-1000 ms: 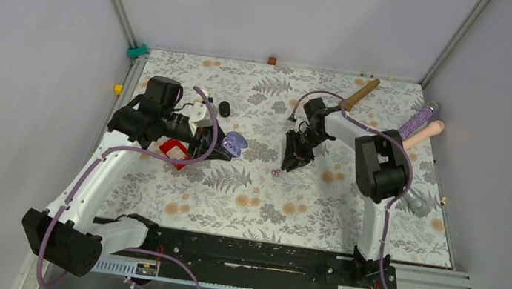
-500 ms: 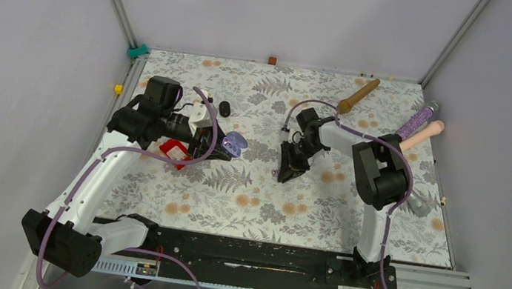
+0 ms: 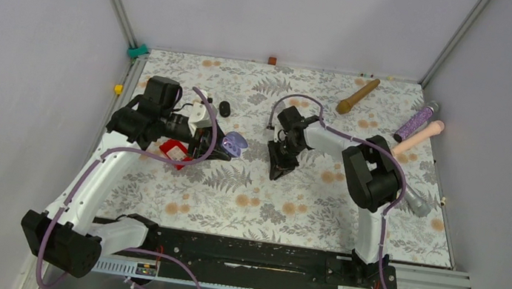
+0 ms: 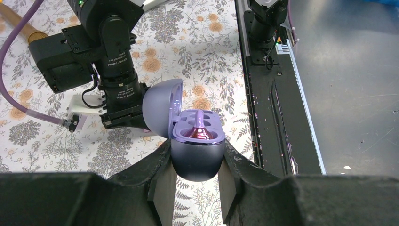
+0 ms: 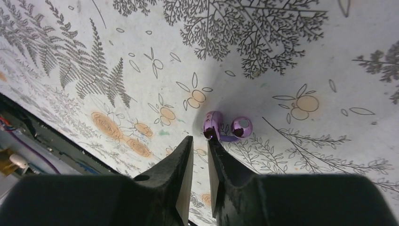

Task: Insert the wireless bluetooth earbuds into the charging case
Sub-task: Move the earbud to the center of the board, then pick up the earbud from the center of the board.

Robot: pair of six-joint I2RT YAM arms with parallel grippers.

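My left gripper [image 3: 216,148] is shut on the purple charging case [image 3: 236,142] and holds it above the mat. In the left wrist view the case [image 4: 196,155] sits between the jaws with its lid open, and one purple earbud [image 4: 197,132] stands in a socket. My right gripper [image 3: 276,168] points down at the mat. In the right wrist view its jaws [image 5: 199,139] stand a narrow gap apart with nothing between them. A shiny purple earbud [image 5: 214,125] lies on the mat just past the right fingertip [image 5: 212,141]. The black earbuds are not visible.
A red tray [image 3: 176,151] lies under the left arm. A small black oval object [image 3: 224,108] lies behind it. A wooden handle [image 3: 358,96], a purple glitter handle [image 3: 418,121] and a beige handle [image 3: 418,137] lie at the back right. The black rail [image 4: 263,94] runs along the near edge.
My right gripper has moved left and a little nearer, over the spot where the purple earbud lay. The left gripper with the case has stayed still.
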